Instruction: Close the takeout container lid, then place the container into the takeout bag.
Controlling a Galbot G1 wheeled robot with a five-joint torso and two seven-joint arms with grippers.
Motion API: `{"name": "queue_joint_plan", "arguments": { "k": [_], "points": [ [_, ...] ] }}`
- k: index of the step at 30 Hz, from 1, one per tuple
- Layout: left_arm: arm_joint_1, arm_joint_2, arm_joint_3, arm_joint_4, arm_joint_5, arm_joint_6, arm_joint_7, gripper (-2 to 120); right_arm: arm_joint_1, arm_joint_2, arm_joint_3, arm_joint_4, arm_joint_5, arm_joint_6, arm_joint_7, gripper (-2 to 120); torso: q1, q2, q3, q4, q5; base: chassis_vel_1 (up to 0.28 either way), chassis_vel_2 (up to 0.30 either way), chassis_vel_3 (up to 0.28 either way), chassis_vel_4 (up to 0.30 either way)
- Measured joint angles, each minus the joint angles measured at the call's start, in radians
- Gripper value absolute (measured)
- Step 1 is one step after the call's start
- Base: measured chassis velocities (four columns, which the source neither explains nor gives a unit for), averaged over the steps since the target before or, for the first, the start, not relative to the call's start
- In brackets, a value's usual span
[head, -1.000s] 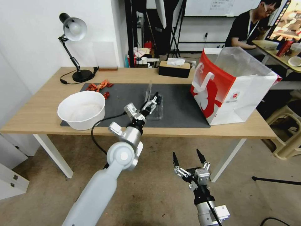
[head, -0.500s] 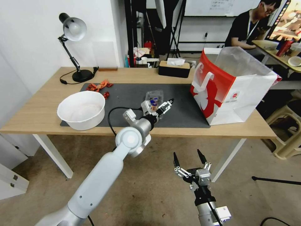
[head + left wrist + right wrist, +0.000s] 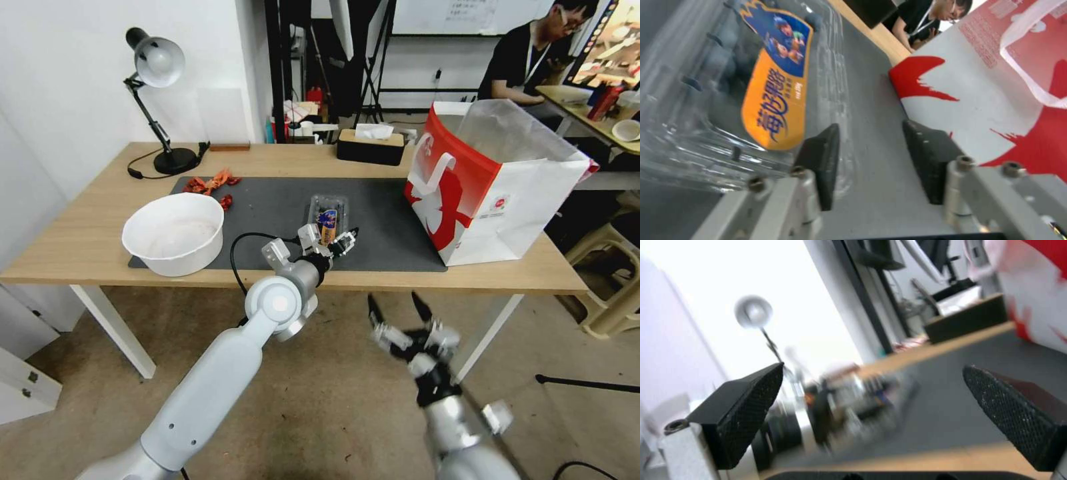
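Takeout container [image 3: 328, 215]: clear ribbed plastic, lid [image 3: 773, 86] down; my left gripper [image 3: 339, 243], fingers parted, empty, at its six o'clock; right gripper [image 3: 400, 309] spread wide.

From my head view, the right gripper [image 3: 395, 309] at 5 o'clock is smeared by motion blur, and its arm runs off the bottom edge. In my right wrist view the takeout container [image 3: 871, 395] is blurred beyond reading. My left wrist view cuts the takeout bag [image 3: 996, 90] at the 3 o'clock edge; I cannot tell whether the lid [image 3: 773, 86] is fully latched.
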Motion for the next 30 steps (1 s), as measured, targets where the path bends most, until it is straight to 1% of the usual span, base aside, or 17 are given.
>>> {"name": "queue_joint_plan", "arguments": {
  "k": [3, 4, 6, 8, 9, 11, 12, 13, 14, 15, 18, 20, 22, 23, 26, 27, 30],
  "points": [
    [0.001, 0.001, -0.003, -0.003, -0.001, -0.003, -0.009, 18, 0.116, -0.082, 0.020, 0.003, 0.267, -0.088, 0.018, 100, 0.000, 0.000, 0.000, -0.0001, -0.0001, 0.000, 0.000, 0.000, 0.000],
    [0.001, 0.001, -0.003, -0.003, -0.001, -0.003, -0.009, 18, 0.116, -0.082, 0.020, 0.003, 0.267, -0.088, 0.018, 100, 0.000, 0.000, 0.000, -0.0001, -0.0001, 0.000, 0.000, 0.000, 0.000],
    [0.002, 0.000, -0.006, -0.003, -0.001, -0.006, -0.017, 9, 0.192, -0.122, 0.020, -0.018, 0.398, -0.140, 0.058, 100, 0.000, 0.000, 0.000, -0.0003, 0.0000, 0.000, 0.000, 0.000, 0.000],
    [0.002, 0.000, -0.007, -0.003, -0.001, -0.007, -0.019, 5, 0.222, -0.132, 0.016, -0.027, 0.434, -0.155, 0.079, 100, 0.000, 0.000, 0.000, -0.0004, -0.0001, 0.000, 0.000, 0.000, 0.000],
    [0.003, 0.000, -0.007, -0.003, -0.002, -0.008, -0.022, 0, 0.276, -0.146, 0.003, -0.047, 0.491, -0.177, 0.120, 100, 0.000, 0.000, 0.000, -0.0003, -0.0001, 0.000, 0.000, 0.000, 0.000],
    [0.003, 0.000, -0.009, 0.000, -0.002, -0.009, -0.024, 0, 0.361, -0.157, -0.018, -0.077, 0.569, -0.217, 0.195, 100, 0.000, 0.000, 0.000, -0.0002, -0.0001, 0.000, 0.000, 0.000, 0.000],
    [0.003, 0.000, -0.009, 0.000, -0.002, -0.009, -0.024, 0, 0.361, -0.157, -0.018, -0.077, 0.569, -0.217, 0.195, 100, 0.000, 0.000, 0.000, -0.0002, -0.0001, 0.000, 0.000, 0.000, 0.000],
    [0.003, 0.000, -0.010, 0.001, -0.002, -0.010, -0.025, 0, 0.398, -0.158, -0.027, -0.090, 0.596, -0.235, 0.229, 100, 0.000, 0.000, 0.000, -0.0002, -0.0001, 0.000, 0.000, 0.000, 0.000],
    [0.003, 0.000, -0.013, 0.004, -0.002, -0.012, -0.029, 0, 0.467, -0.156, -0.042, -0.116, 0.649, -0.287, 0.307, 100, 0.000, 0.000, 0.000, 0.0002, -0.0003, 0.000, 0.000, 0.000, 0.000],
    [0.003, 0.000, -0.013, 0.004, -0.002, -0.012, -0.029, 0, 0.467, -0.156, -0.042, -0.116, 0.649, -0.287, 0.307, 100, 0.000, 0.000, 0.000, 0.0002, -0.0003, 0.000, 0.000, 0.000, 0.000],
    [0.003, 0.001, -0.019, 0.009, -0.002, -0.015, -0.031, 0, 0.594, -0.138, -0.073, -0.181, 0.744, -0.385, 0.477, 100, 0.000, 0.000, 0.000, -0.0001, -0.0004, 0.000, 0.000, 0.000, 0.000],
    [0.003, 0.002, -0.019, 0.009, -0.003, -0.015, -0.031, 0, 0.615, -0.133, -0.079, -0.196, 0.754, -0.399, 0.506, 100, 0.000, 0.000, 0.000, -0.0001, -0.0003, 0.000, 0.000, 0.000, 0.000],
    [0.003, 0.004, -0.023, 0.009, -0.008, -0.016, -0.031, 0, 0.720, -0.106, -0.109, -0.281, 0.783, -0.466, 0.608, 100, 0.000, 0.000, 0.000, -0.0002, -0.0003, 0.000, 0.000, 0.000, 0.000],
    [0.003, 0.004, -0.023, 0.009, -0.008, -0.016, -0.031, 0, 0.720, -0.106, -0.109, -0.281, 0.783, -0.466, 0.608, 100, 0.000, 0.000, 0.000, -0.0002, -0.0003, 0.000, 0.000, 0.000, 0.000],
    [0.004, 0.005, -0.024, 0.013, -0.010, -0.017, -0.030, 0, 0.836, -0.074, -0.144, -0.388, 0.787, -0.556, 0.675, 100, 0.000, 0.000, 0.000, -0.0001, -0.0003, 0.000, 0.000, 0.000, 0.000],
    [0.004, 0.005, -0.024, 0.013, -0.010, -0.017, -0.030, 0, 0.836, -0.074, -0.144, -0.388, 0.787, -0.556, 0.675, 100, 0.000, 0.000, 0.000, -0.0001, -0.0003, 0.000, 0.000, 0.000, 0.000],
    [0.004, 0.004, -0.024, 0.019, -0.010, -0.019, -0.028, 0, 0.927, -0.042, -0.184, -0.474, 0.776, -0.662, 0.730, 100, 0.000, 0.000, 0.000, 0.0000, -0.0004, 0.000, 0.000, 0.000, 0.000]
  ]
}}
